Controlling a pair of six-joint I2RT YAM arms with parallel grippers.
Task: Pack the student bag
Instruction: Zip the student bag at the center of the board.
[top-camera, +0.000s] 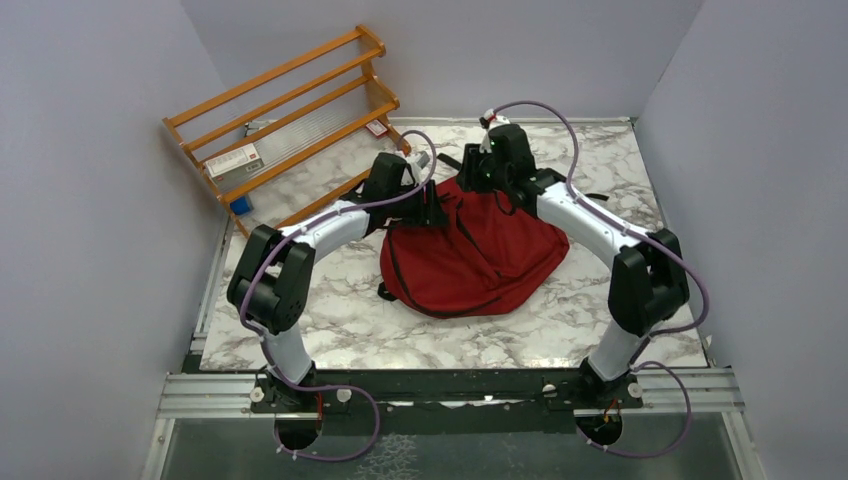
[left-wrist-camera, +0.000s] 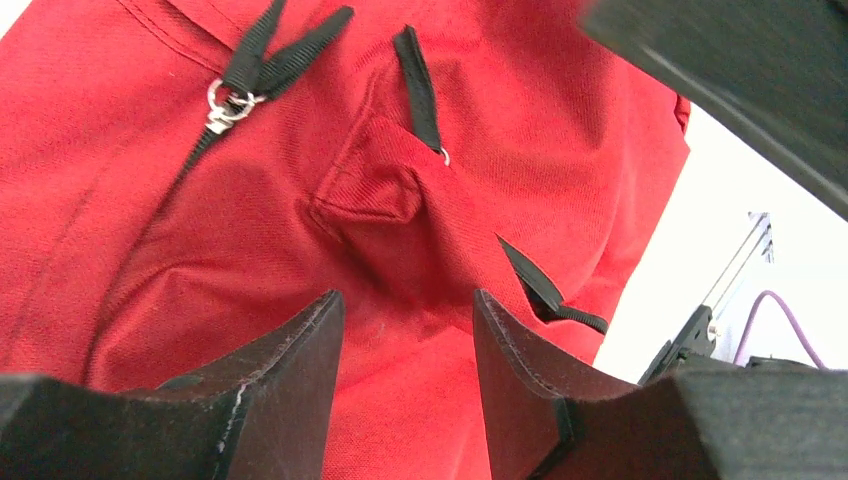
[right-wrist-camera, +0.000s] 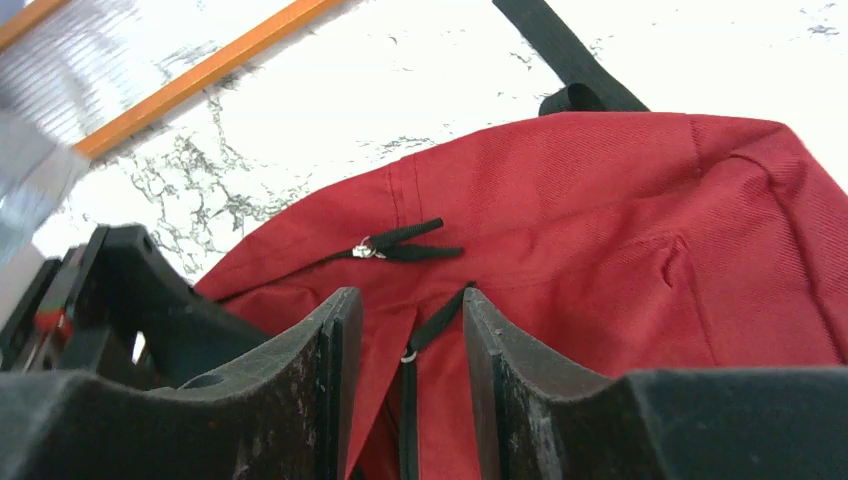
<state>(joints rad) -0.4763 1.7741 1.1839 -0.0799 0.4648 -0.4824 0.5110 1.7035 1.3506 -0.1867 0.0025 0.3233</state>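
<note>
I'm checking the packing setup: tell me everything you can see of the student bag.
The student bag is a dark red woven-fabric backpack with black zipper pulls and a black strap trailing from its far end. It lies slumped and creased on the marble table. The left pincer and right pincer each hover open over its far end; neither grips it.

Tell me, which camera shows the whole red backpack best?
Top external: nearly all of the student bag shows there. Both wrist views show only close patches of its red fabric with black zipper pulls.
</note>
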